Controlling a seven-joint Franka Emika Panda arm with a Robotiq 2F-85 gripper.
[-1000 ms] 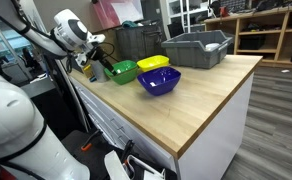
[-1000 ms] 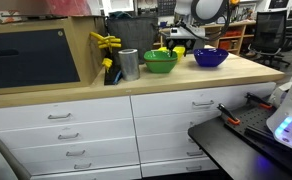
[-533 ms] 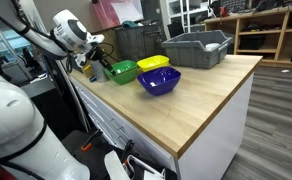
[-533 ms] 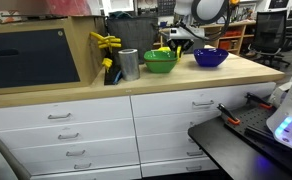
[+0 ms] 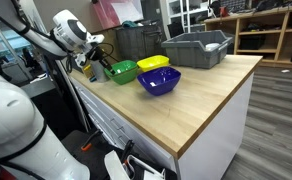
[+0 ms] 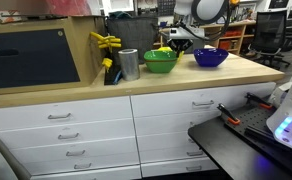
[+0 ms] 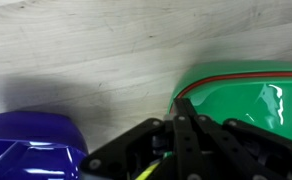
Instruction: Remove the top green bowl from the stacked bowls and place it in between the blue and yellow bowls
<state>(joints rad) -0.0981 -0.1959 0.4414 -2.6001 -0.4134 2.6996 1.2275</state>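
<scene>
In the wrist view the gripper (image 7: pixel 176 152), lower centre, hangs between the blue bowl (image 7: pixel 26 145) at lower left and the green bowl (image 7: pixel 248 100) at right, probably to reach its rim; jaw gap unclear.

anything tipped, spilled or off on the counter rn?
Nothing stands out. The green bowl, yellow bowl and blue bowl all sit upright on the wooden counter, and no spill is visible. The grey bin behind them looks level too.
</scene>
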